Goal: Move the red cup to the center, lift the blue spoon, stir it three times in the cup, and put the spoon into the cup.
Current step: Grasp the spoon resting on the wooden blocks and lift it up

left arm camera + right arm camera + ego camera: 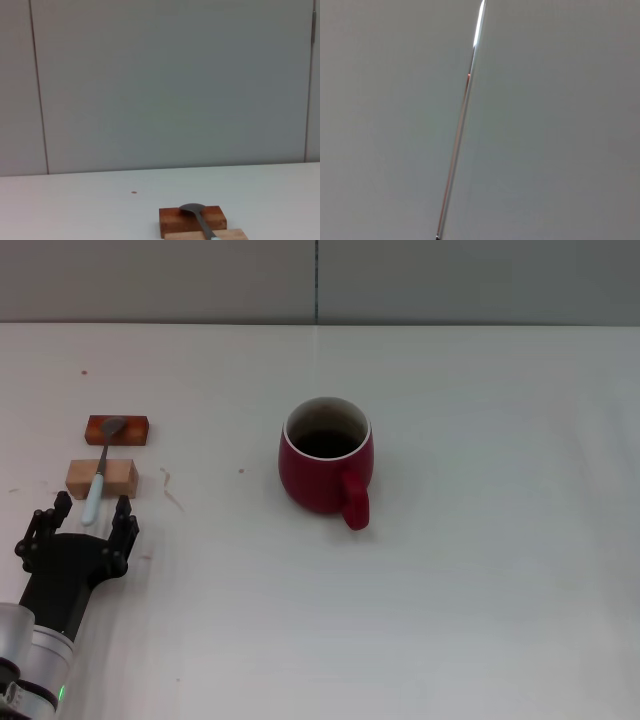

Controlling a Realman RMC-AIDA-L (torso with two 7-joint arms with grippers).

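The red cup stands upright near the middle of the table, its handle toward me and to the right. The blue spoon lies across two small wooden blocks at the far left, its grey bowl on the dark block and its pale handle over the light block. My left gripper is open, its fingers on either side of the handle's near end, low over the table. In the left wrist view the spoon's bowl rests on the dark block. My right gripper is out of view.
The white table stretches wide to the right and front of the cup. A grey wall runs behind the table's far edge. The right wrist view shows only a grey wall panel seam.
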